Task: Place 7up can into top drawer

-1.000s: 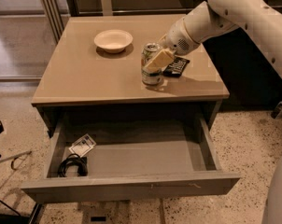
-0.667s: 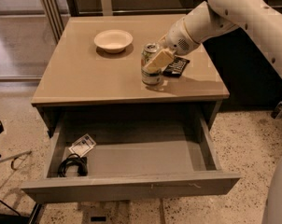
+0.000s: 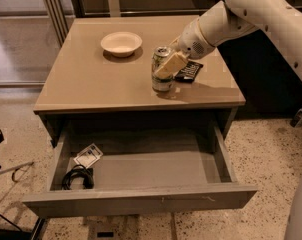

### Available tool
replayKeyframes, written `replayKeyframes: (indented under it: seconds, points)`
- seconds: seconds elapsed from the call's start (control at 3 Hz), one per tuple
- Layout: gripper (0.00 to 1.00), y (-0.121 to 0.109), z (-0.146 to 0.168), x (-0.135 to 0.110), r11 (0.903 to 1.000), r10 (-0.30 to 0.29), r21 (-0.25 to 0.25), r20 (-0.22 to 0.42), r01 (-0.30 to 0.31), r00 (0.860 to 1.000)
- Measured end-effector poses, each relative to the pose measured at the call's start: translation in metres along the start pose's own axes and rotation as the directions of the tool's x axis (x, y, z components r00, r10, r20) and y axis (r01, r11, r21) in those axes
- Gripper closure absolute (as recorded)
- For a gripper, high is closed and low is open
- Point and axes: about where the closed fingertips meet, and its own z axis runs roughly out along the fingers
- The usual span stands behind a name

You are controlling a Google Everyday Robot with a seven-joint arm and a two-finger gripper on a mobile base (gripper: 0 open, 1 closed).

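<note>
The 7up can point(image 3: 161, 74) stands upright on the cabinet top, behind the open top drawer point(image 3: 141, 201). My gripper point(image 3: 167, 65) clasps it from the right, fingers closed on its sides, so I judge it ready for lifting forward and down.

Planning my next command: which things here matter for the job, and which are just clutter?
Job: 7up can on the cabinet top; tool at the can; open top drawer.
Lying about: white bowl, black packet, white card and black cable in the drawer.
</note>
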Motion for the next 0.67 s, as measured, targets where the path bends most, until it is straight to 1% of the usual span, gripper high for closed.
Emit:
replayKeyframes:
  seconds: [0.33,0.67]
  points:
    - [1.0,0.024,-0.018,-0.009,0.9992,-0.033,-0.02,0.035,0.033,0.999]
    - [1.0,0.065,-0.048,-0.016,0.9963,-0.074,-0.038,0.069,0.077,0.995]
